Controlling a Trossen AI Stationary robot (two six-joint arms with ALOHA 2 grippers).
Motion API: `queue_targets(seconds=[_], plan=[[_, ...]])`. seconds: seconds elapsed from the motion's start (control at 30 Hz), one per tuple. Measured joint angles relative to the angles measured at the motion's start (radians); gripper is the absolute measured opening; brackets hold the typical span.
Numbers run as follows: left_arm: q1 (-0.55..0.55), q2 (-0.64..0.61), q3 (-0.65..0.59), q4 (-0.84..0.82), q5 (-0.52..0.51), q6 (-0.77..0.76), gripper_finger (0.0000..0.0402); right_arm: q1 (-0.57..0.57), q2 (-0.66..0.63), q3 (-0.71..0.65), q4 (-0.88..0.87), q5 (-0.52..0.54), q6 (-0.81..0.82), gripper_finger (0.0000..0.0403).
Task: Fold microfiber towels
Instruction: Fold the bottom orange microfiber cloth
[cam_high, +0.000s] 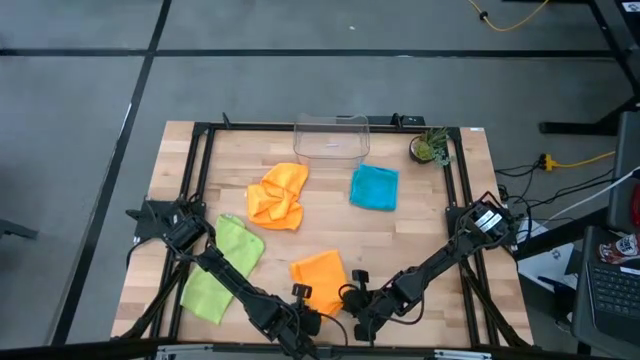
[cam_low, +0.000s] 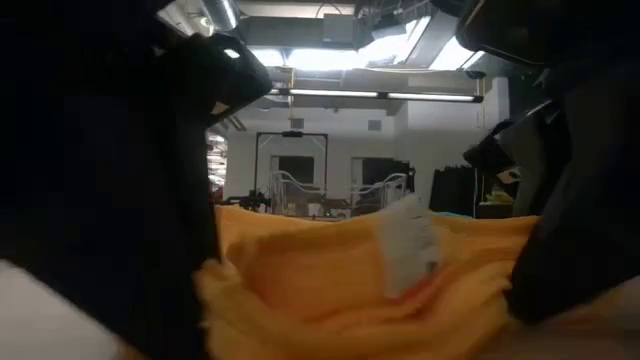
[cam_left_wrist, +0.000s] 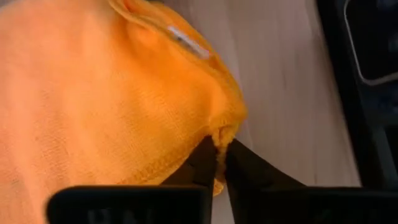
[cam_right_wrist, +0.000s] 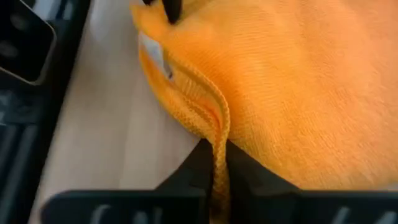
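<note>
Pinching the near edge of the flat orange microfiber towel (cam_high: 320, 281), both grippers are clamped on its hem: left gripper (cam_left_wrist: 219, 163) has a corner bunched between its fingertips, right gripper (cam_right_wrist: 215, 163) holds the folded seam between its own. White tag (cam_right_wrist: 154, 55) sits just beyond the right fingers.

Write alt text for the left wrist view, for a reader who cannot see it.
The left gripper is shut on the hemmed corner of an orange towel, its two dark fingers pinching the edge. The towel fills most of the picture, a white tag sewn into its edge, with the wooden table beside it.
</note>
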Motion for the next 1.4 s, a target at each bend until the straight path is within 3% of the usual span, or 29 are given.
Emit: queue_targets(seconds=[0.3, 0.63, 1.0, 1.4], plan=[[0.005, -0.013, -0.002, 0.04, 0.065, -0.08, 0.0001, 0.0, 0.009, 0.141, -0.123, -0.136, 0.182, 0.0009], [-0.018, -0.098, -0.002, 0.054, 0.134, -0.129, 0.0, 0.002, 0.006, 0.322, -0.394, -0.156, 0.282, 0.0011], [-0.048, -0.116, -0.002, 0.062, 0.127, -0.21, 0.0, -0.003, 0.004, 0.423, -0.497, -0.136, 0.28, 0.0011], [-0.063, -0.204, 0.001, -0.033, -0.031, -0.221, 0.0, -0.054, 0.003, 0.455, -0.581, -0.071, 0.216, 0.0012]])
